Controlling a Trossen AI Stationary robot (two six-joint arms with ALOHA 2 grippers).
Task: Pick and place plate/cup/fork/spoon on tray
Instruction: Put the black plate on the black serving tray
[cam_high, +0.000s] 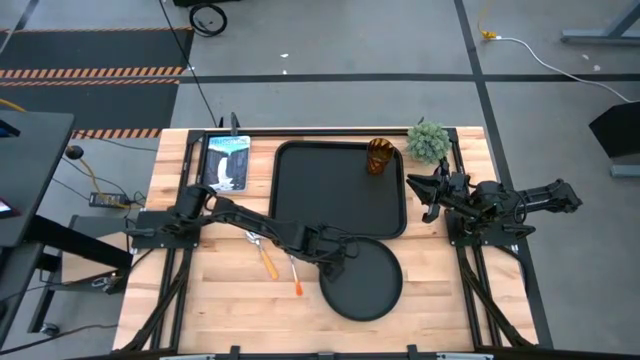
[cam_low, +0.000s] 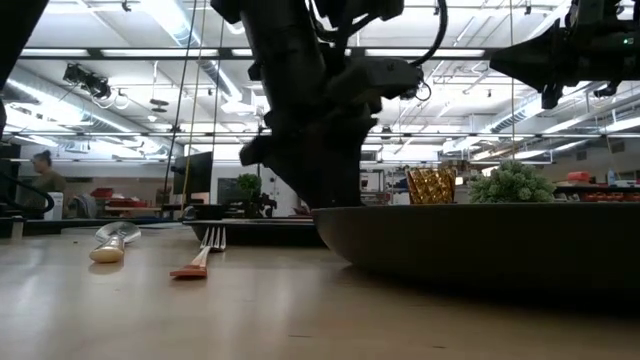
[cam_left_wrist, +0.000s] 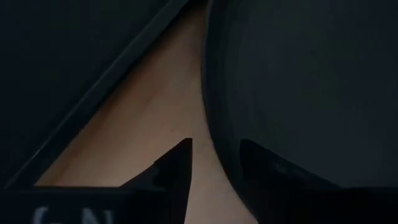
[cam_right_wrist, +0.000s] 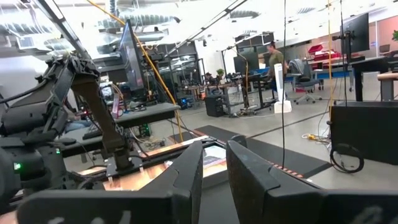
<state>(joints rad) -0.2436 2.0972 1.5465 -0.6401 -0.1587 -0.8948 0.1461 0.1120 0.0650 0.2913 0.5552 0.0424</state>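
Note:
The round black plate (cam_high: 362, 280) lies on the table at the near side of the black tray (cam_high: 300, 190); it also shows in the low view (cam_low: 480, 245). The amber cup (cam_high: 379, 156) stands upright in the tray's far right corner. The fork (cam_high: 297, 275) and the spoon (cam_high: 262, 255) lie on the table left of the plate. My left gripper (cam_high: 336, 262) is open at the plate's left rim (cam_left_wrist: 214, 130), one finger (cam_left_wrist: 180, 165) outside over the wood and one (cam_left_wrist: 264, 168) over the plate's inside. My right gripper (cam_high: 430, 196) is open, empty and raised right of the tray.
A small green potted plant (cam_high: 428, 141) stands at the far right, beside the tray's corner. A tablet-like printed card (cam_high: 226, 162) lies at the far left. A person (cam_low: 45, 180) stands far off in the room behind the table.

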